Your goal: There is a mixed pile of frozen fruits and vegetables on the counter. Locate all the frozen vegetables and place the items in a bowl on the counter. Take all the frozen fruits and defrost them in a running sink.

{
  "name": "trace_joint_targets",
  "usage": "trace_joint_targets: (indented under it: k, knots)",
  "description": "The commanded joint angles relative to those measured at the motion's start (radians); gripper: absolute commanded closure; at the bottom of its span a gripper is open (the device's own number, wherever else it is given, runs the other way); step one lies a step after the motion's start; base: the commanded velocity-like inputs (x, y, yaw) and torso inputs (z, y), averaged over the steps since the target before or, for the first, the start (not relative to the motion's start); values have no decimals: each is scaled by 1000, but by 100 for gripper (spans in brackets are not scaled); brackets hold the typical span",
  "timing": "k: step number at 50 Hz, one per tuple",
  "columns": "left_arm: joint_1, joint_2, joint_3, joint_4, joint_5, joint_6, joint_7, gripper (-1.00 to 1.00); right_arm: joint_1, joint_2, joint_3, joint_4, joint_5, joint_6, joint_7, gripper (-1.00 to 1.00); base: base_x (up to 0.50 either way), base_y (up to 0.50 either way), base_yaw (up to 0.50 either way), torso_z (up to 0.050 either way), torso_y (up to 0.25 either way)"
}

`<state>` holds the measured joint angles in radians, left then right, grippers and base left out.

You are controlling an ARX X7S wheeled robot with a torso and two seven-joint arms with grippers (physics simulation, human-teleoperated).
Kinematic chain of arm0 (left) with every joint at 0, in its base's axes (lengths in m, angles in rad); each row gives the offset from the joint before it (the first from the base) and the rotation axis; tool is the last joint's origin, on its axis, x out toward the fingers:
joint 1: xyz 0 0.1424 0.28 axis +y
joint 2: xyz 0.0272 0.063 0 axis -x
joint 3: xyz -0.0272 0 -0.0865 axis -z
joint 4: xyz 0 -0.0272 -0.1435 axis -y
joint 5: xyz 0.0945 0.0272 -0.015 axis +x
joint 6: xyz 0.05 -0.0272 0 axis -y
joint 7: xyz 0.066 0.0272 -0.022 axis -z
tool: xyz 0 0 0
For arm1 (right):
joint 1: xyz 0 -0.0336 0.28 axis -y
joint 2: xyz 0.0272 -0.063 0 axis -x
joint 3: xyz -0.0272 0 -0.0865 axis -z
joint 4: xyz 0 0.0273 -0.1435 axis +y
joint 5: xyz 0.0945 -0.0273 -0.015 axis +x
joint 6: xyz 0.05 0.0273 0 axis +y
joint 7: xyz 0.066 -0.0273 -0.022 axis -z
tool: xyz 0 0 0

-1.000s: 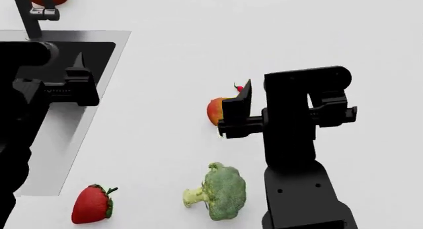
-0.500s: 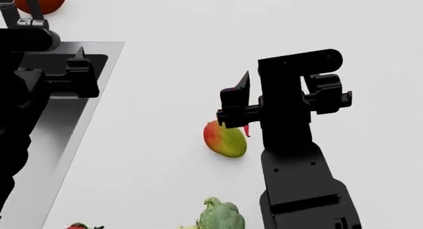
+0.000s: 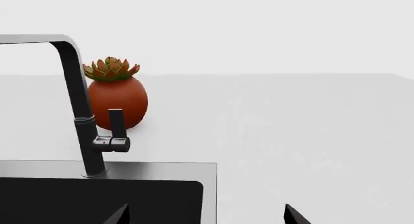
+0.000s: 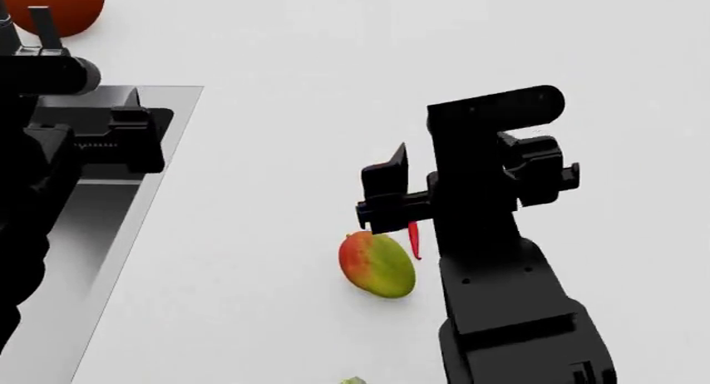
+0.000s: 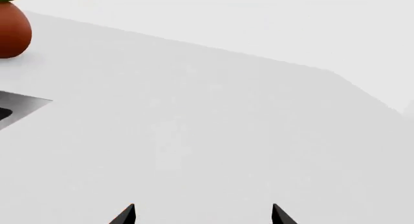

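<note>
With its prongs apart and empty, the right tool (image 4: pixel 444 193) hovers above the mango (image 4: pixel 377 264) and chili (image 4: pixel 415 238) mid-surface (image 4: pixel 278 151), apparently choosing; next it must descend

One mango (image 4: pixel 377 264), one chili (image 4: pixel 415 239), one sink (image 4: pixel 145 180), one faucet (image 3: pixel 77 103), one potted succulent (image 3: pixel 116 95), two hands.

White counter (image 4: pixel 278 85), mango (image 4: pixel 377 265), red chili (image 4: pixel 415 239), round red pot (image 3: pixel 117 103)

head downward; wrists low, forward
</note>
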<state>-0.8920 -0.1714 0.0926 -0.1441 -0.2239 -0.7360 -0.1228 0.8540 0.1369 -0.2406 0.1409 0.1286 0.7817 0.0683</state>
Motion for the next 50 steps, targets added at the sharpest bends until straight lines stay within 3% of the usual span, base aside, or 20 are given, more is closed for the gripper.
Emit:
trace_joint_targets:
  k: [1, 7, 12, 17, 29, 50]
  knots:
    - [27, -15, -1, 86, -15, -52, -13, -100, 119, 38, 13, -90, 181, 539, -159, -100, 0, 0, 0, 0, 0]
    - [36, -25, 1, 127, -18, -74, -20, -100, 187, 89, 50, -190, 303, 787, -189, -100, 0, 0, 0, 0, 0]
    - [42, -27, 9, 138, -17, -80, -25, -100, 240, 223, -20, -177, 807, 788, 143, -100, 0, 0, 0, 0, 0]
    - [45, -26, 14, 123, -16, -73, -27, -100, 247, 282, -88, -193, 940, 782, 214, -100, 0, 0, 0, 0, 0]
    - [55, -28, 27, 157, -20, -97, -38, -100, 240, 310, -208, -200, 963, 738, 218, -100, 0, 0, 0, 0, 0]
    - [71, -32, 31, 160, -34, -87, -40, -100, 285, 297, -437, -85, 778, 511, 66, -100, 0, 0, 0, 0, 0]
